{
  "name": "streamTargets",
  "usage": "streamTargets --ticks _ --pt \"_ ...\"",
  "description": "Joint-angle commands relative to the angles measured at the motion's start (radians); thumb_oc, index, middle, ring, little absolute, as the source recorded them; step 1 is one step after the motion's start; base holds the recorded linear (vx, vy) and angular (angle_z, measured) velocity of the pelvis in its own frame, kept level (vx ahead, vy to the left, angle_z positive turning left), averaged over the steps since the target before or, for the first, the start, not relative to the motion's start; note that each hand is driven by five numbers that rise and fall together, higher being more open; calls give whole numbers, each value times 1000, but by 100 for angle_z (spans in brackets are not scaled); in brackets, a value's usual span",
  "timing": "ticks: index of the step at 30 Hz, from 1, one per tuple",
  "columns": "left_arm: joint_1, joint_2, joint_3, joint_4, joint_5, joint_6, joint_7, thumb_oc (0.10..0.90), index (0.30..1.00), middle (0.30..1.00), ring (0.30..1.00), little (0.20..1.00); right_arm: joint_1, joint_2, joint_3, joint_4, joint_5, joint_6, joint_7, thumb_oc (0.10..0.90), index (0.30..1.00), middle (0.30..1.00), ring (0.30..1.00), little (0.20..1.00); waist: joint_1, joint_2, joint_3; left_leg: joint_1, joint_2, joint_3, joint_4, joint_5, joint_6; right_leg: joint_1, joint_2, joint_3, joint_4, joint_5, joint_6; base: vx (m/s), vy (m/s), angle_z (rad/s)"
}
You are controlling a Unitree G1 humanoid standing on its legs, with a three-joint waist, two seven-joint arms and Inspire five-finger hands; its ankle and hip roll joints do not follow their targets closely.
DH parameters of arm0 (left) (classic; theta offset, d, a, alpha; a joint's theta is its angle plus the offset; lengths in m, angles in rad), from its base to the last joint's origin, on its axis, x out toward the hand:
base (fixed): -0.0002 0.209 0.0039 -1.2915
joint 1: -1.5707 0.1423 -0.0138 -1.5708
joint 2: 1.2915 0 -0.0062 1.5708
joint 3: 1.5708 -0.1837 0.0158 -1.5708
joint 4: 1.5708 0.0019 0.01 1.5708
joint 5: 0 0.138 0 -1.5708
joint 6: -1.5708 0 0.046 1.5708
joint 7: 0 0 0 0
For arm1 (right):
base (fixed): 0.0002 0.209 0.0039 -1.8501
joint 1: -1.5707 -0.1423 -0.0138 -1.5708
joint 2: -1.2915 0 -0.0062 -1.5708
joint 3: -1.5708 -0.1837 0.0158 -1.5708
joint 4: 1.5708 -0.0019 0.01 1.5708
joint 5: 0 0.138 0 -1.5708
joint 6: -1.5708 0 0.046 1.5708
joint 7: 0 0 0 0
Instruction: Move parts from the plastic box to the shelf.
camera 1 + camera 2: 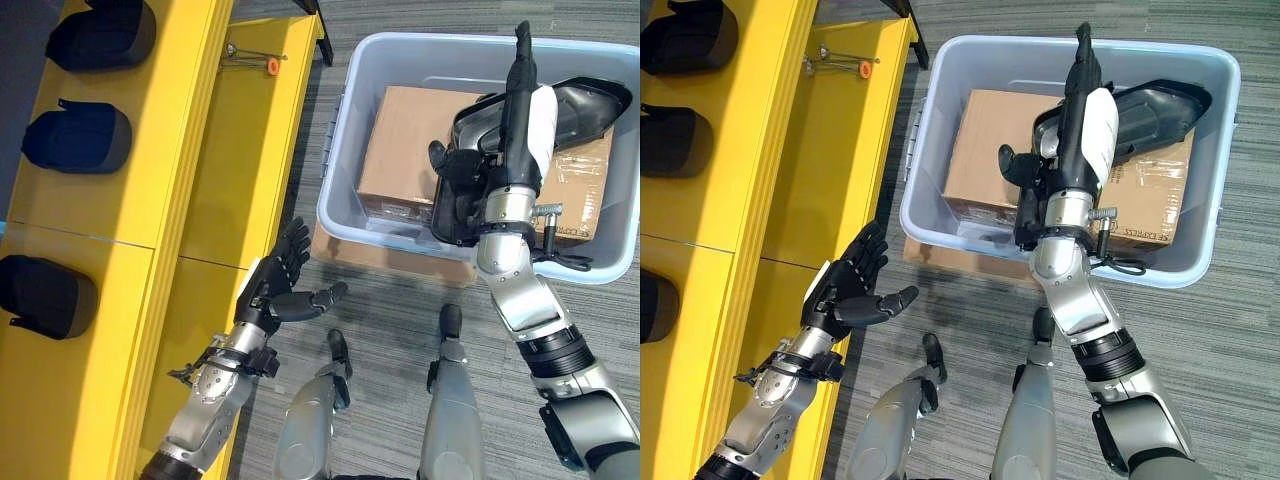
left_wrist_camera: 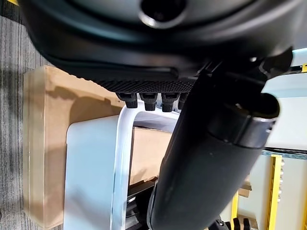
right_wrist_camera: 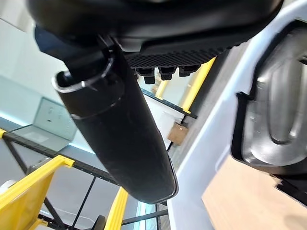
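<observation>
One black part point(image 1: 575, 108) lengthwise, seemingly box-crosswise.

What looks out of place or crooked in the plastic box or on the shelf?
Nothing looks damaged or spilled. One black part lies slanted on the cardboard box in the plastic box. Three black parts sit in a row on the yellow shelf.

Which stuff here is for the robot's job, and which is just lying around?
For the job: pale grey plastic box; black moulded part inside it; yellow shelf; right hand, fingers straight, over the box; open left hand.

Lying around: brown cardboard carton; small orange-tipped metal tool.
</observation>
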Motion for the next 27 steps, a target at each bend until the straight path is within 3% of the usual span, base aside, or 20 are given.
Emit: streamTargets --ticks 1,4,7,12,20,24,27 --pt "-8 7 61 -169 -12 -112 -9 900 1000 1000 1000 1000 -177 -8 29 -125 -88 -27 0 900 1000 1000 1000 1000 13 29 -6 5 -80 19 90 -189 100 49 14 -137 117 -223 -29 7 -16 4" --pt "-16 17 52 -172 -19 -98 -43 900 1000 1000 1000 1000 -178 -8 34 -86 -55 20 -39 900 1000 1000 1000 1000 2 33 -6 5 -97 -24 111 -199 101 59 20 -65 98 -209 -25 5 -44 6" --pt "-16 20 44 -179 -13 -89 -61 900 1000 1000 1000 1000 -181 -6 17 -13 -14 37 -88 900 1000 1000 1000 1000 2 40 -6 16 -109 -44 112 -202 102 79 16 -41 80 -199 -20 6 -17 17" --pt "-25 16 43 -179 -4 -79 -49 900 1000 1000 1000 1000 -192 -22 -30 91 43 -15 -77 900 1000 1000 1000 1000 3 53 -8 30 -124 -53 116 -206 105 98 6 -35 67 -189 -16 48 39 22" --pt "-45 2 35 -164 -14 -48 -46 900 1000 1000 1000 1000 -217 -6 -39 139 43 3 -133 900 1000 1000 1000 1000 5 68 -6 14 -137 -60 142 -217 114 89 -12 -27 83 -183 -24 56 43 4" --pt "-60 4 3 -150 13 -72 -45 900 1000 1000 1000 1000 -176 -30 -73 166 94 4 -145 900 1000 1000 1000 1000 -31 84 -6 -7 -162 -119 144 -219 116 68 20 84 83 -182 -24 43 -64 24" --pt "-67 3 0 -148 -9 -66 -29 900 1000 1000 1000 1000 -159 -35 -83 186 76 -1 -104 900 1000 1000 1000 1000 -31 89 -6 -24 -166 -124 162 -217 123 46 31 79 116 -195 -31 33 -43 30"
